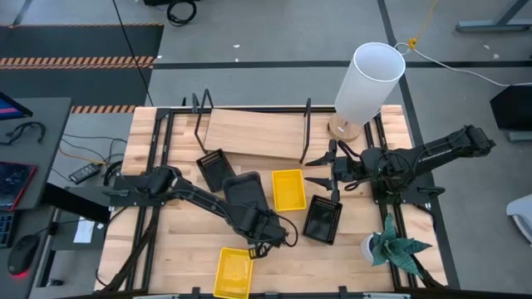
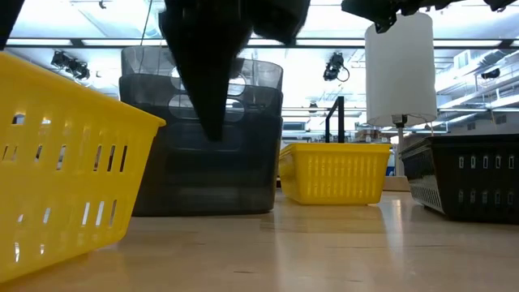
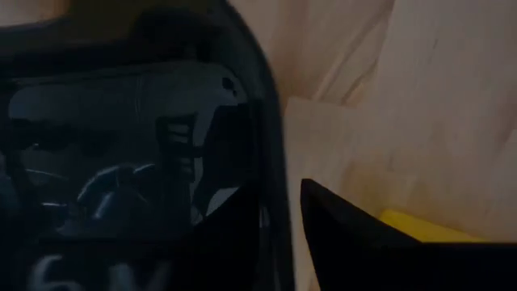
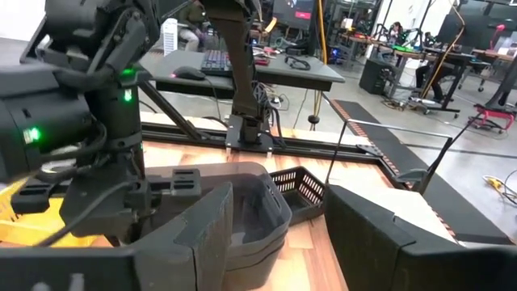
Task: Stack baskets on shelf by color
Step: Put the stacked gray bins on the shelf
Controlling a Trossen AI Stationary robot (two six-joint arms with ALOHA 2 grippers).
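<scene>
The tabletop (image 1: 174, 241) is light wood with visible plank seams and a smooth, faintly sheened finish. The shelf (image 1: 253, 134) is a pale wooden plank in a thin black metal wire frame. Just beside the shelf, the grey basket (image 1: 245, 193) is translucent, glossy smoky plastic. The yellow basket (image 1: 288, 189) is opaque slotted plastic. The lamp shade (image 1: 370, 81) looks matt white.

Shelf (image 1: 253, 133) at table's (image 1: 366, 274) far edge, lamp (image 1: 366, 83) at its right end, four baskets in a row before the shelf, left gripper (image 1: 259, 228) at the second basket's (image 1: 243, 193) near rim, fifth basket (image 1: 233, 272) at near edge, plant (image 1: 395, 247) near right corner.
</scene>
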